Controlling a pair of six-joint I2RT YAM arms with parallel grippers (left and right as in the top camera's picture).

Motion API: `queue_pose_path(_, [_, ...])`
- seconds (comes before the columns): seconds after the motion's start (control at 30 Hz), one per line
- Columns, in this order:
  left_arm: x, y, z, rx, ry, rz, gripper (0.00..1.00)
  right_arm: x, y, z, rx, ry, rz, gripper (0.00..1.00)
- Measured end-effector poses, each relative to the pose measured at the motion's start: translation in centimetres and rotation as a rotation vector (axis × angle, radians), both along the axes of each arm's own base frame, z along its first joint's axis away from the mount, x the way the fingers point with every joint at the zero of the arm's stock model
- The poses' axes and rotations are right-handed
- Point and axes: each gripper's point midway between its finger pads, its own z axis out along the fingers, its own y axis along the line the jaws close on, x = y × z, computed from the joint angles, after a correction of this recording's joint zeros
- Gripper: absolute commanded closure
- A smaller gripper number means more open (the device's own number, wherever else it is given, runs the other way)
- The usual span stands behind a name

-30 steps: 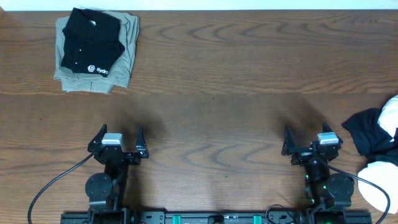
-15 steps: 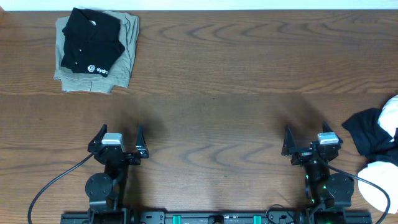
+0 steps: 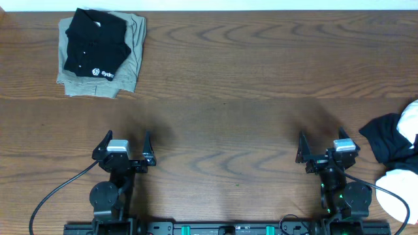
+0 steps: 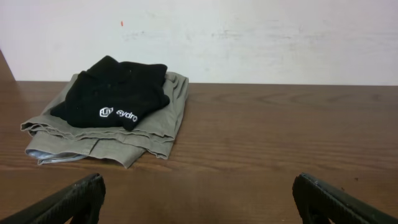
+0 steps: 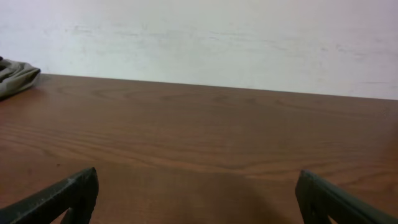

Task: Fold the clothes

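Two grippers are over the near side of the table [image 3: 228,72]: the left gripper [image 3: 125,140] at 8 o'clock and the right gripper [image 3: 321,140] at 4 o'clock. Each has its two fingers spread wide with nothing between them. The clothes [image 3: 411,116] lie crumpled at the 3 o'clock edge, apart from both grippers. Their white fabric shows in two patches cut off by the frame, with one rumpled black garment [image 3: 384,140] between. At 10 o'clock, one folded black shirt [image 3: 91,44] rests on one folded khaki garment [image 3: 132,62].
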Motion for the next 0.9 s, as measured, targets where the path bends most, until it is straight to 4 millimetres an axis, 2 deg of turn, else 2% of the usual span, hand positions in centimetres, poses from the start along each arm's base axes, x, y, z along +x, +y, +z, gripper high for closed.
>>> queue_pose_path(0.77, [0.0,0.0,0.0,0.0,0.0,0.0,0.02,0.0,0.0,0.0,0.0,-0.002,0.001,0.01])
queue_pose_path(0.9, [0.0,0.0,0.0,0.0,0.0,0.0,0.02,-0.1,1.1,0.4,0.071,-0.007,0.063,0.01])
